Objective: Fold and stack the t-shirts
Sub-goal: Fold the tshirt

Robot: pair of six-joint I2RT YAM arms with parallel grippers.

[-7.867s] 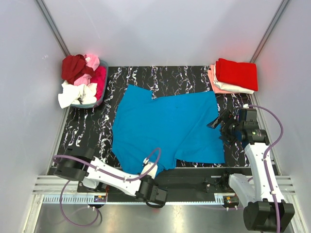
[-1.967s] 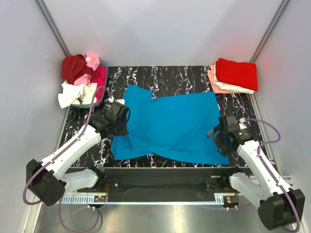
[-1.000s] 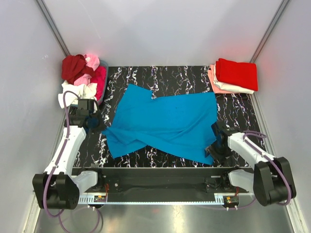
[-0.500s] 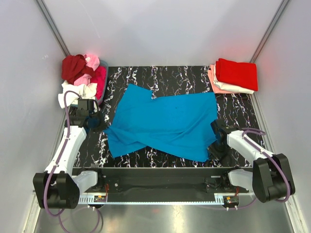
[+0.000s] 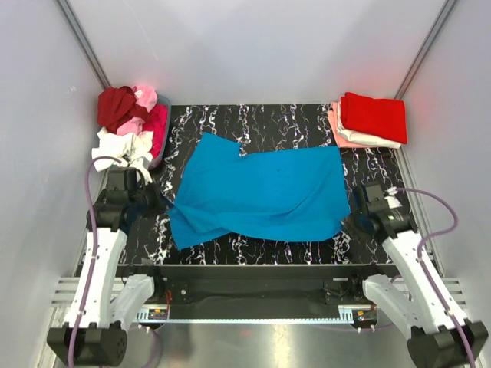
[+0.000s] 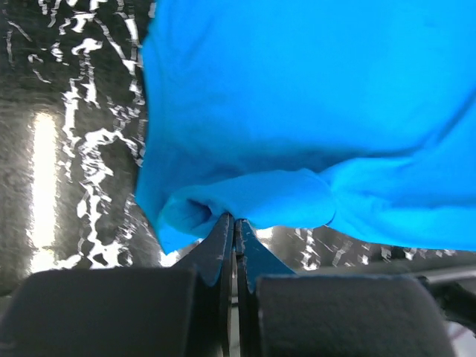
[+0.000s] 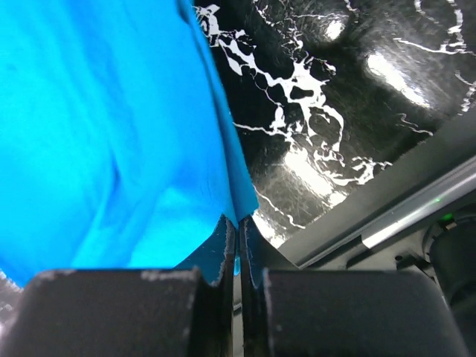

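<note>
The bright blue t-shirt (image 5: 261,190) lies spread over the black marbled mat (image 5: 307,123), its near hem drawn up between my two arms. My left gripper (image 5: 159,204) is shut on a bunched fold at the shirt's left edge; in the left wrist view the jaws (image 6: 235,220) pinch blue cloth (image 6: 297,97). My right gripper (image 5: 350,222) is shut on the shirt's near right corner; in the right wrist view the closed tips (image 7: 238,223) hold the blue cloth (image 7: 104,134). Loose red, pink and white t-shirts (image 5: 129,123) are heaped at the back left. A folded stack (image 5: 372,119) with red on top sits at the back right.
The heap of loose shirts rests in a grey basket (image 5: 163,146) at the mat's back left corner. Grey walls close in on both sides and the back. A metal rail (image 5: 253,314) runs along the near edge, below the mat's black border (image 7: 387,201).
My right gripper has closed on the shirt's near right corner. The near hem now runs straighter. My left arm moved far up and toward the back left, and its gripper has closed.
</note>
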